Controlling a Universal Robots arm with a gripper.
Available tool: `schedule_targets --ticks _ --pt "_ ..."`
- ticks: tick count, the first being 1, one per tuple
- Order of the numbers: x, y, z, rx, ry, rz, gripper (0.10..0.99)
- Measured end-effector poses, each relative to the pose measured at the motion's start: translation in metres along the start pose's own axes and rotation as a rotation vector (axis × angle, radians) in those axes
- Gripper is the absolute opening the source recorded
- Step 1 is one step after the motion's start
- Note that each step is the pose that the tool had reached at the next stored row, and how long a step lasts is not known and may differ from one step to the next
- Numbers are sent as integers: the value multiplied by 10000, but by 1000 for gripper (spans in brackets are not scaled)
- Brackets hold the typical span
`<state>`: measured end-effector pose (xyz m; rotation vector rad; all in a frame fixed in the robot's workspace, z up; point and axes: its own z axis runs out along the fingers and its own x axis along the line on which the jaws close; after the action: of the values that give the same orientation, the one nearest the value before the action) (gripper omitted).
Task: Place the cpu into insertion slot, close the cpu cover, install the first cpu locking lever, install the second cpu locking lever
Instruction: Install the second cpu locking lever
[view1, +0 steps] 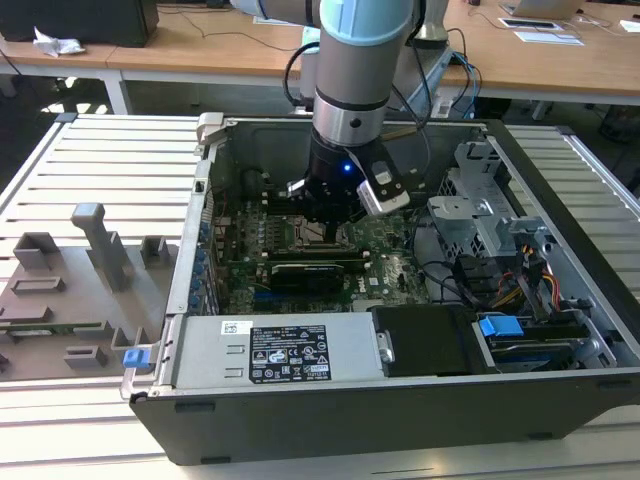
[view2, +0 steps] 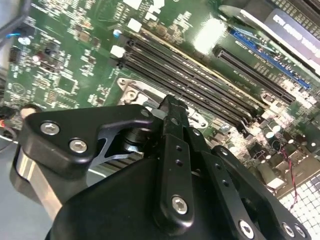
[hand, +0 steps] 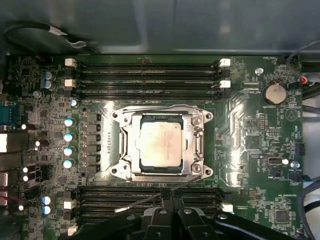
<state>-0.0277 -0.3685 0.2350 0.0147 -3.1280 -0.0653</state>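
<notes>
Lying flat in its socket at the middle of the motherboard (hand: 250, 145), the cpu (hand: 160, 141) faces up, and the cpu cover (hand: 161, 118) is shut around it, w/ the chip showing thru the window. The open PC case (view1: 190, 300) holds the board. The arm reaches straight down into it; gripper (hand: 167, 201) fingers (view2: 172, 130) are pressed together, holding nothing, just beside the socket.
</notes>
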Motion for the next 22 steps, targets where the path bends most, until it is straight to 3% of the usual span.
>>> schedule_targets --ticks 4,9,10,12,16,18,22 --pt "159 -15 134 1 4 -68 110" --pt "198 -23 234 -10 28 -642 110" --pt "239 -24 251 -26 33 -740 110" --pt "366 -23 264 -127 27 -750 110" --pt "488 -22 271 -274 22 -790 110" --pt "559 -21 280 -404 19 -861 110" --pt "594 -15 312 -529 29 -1054 110"
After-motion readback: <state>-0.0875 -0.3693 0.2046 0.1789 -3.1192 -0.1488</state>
